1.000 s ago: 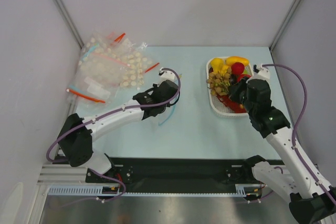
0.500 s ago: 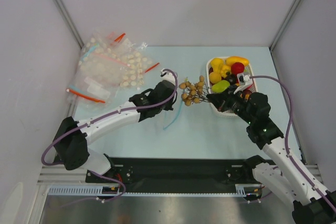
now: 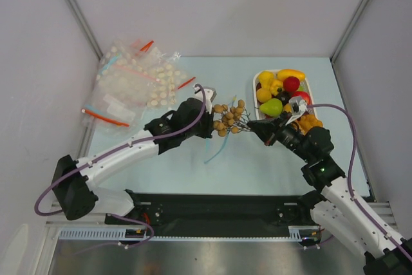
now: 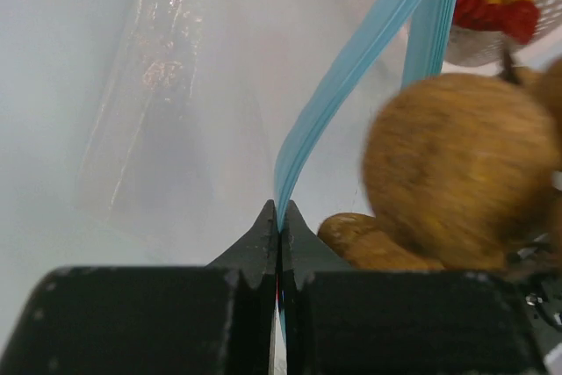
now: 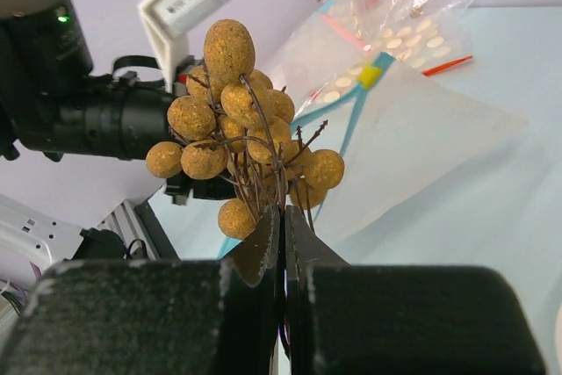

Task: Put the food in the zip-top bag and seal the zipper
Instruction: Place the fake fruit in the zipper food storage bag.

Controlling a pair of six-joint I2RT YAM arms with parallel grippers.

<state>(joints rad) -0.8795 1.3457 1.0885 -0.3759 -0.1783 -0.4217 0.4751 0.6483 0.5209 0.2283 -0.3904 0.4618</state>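
1. Loading step. The right gripper (image 5: pixel 283 212), jaws pinching twiggy stems, holds a tan cluster of small round toy fruits (image 5: pixel 237 120) beside the mouth of the clear floppy zip-top bag (image 5: pixel 413 138).
2. The left gripper (image 4: pixel 279 212), jaws pinching the light blue zipper strip (image 4: pixel 351 68), holds that mouth above the tabletop (image 3: pixel 257 159).
3. Next, the cluster likely needs to go between the strips before the right gripper lets go.
4. No writing is legible, and the white tag (image 5: pixel 180 2) is blurred.

Left wrist view: brown fruit cluster (image 4: pixel 457 173) blurred and cut off by the right edge; tray (image 4: pixel 492 48) shows one corner only, top right. Top view: tray's near end hidden under the right arm (image 3: pixel 315 145) — zip-top bag (image 5: pixel 421 142) film untraceable there beyond its zipper (image 3: pixel 215 149).
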